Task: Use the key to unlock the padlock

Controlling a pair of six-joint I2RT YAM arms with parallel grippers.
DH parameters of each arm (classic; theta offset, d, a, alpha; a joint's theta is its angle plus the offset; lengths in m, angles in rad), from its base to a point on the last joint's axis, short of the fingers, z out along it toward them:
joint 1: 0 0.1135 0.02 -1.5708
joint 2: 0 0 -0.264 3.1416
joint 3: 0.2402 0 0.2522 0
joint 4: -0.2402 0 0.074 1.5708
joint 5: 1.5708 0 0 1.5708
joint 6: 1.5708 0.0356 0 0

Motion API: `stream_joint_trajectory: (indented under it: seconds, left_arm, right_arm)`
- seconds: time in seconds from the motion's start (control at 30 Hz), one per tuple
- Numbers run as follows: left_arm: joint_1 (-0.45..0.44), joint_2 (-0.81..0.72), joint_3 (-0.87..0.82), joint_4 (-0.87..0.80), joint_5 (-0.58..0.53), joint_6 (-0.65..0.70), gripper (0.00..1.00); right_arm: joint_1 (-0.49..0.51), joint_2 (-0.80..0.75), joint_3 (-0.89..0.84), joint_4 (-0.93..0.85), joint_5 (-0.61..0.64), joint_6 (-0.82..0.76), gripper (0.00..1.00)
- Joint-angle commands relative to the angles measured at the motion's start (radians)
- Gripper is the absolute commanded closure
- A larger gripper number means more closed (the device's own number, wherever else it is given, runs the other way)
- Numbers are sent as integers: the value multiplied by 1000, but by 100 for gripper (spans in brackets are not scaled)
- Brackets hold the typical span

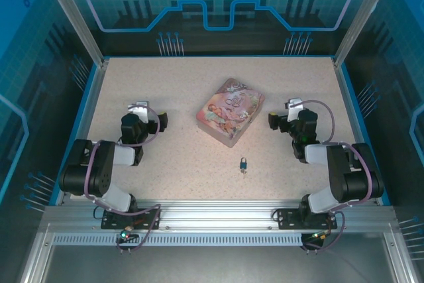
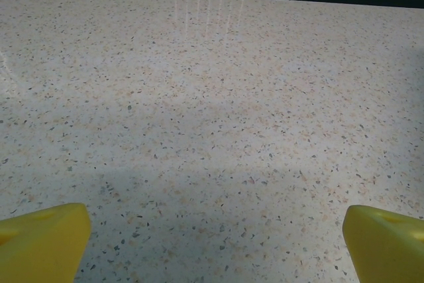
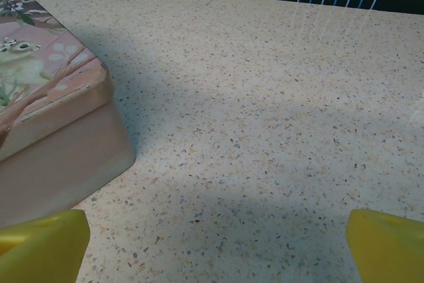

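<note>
Speckled beige worktop [image 1: 172,177], seen from above, carries a pink illustrated rectangular tin box [image 1: 230,111]. Nearer the bases lies a tiny blue-teal padlock [image 1: 244,162] with a thin grey metal key [image 1: 244,173] just beside it. The right wrist view catches the tin's corner. Both arms sit folded, left tool [image 2: 215,243] and right tool [image 3: 215,246] wide and empty, flanking the tin.

Top external sitting high above and behind left arm [image 1: 99,170] and right arm [image 1: 344,177], looking down and forward, taking in whole table [image 1: 165,84] up to back wall [image 1: 212,4]. Left wrist riding low, close to tabletop, facing far edge at shallow angle. Right wrist doing same, catching pink tin [image 3: 53,117] corner at left. Top external and right wrist sharing that tin; all three sharing speckled tabletop.
</note>
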Motion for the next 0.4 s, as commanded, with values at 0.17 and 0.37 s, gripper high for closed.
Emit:
stream_joint_trajectory:
  seconds: [0.17,0.37]
  left_arm:
    - [8,-5,10,5,-15,-6,1]
    - [8,-5,10,6,-15,-6,1]
  right_arm:
    - [12,5,10,-2,14,-14,0]
    - [14,5,10,-3,13,-12,0]
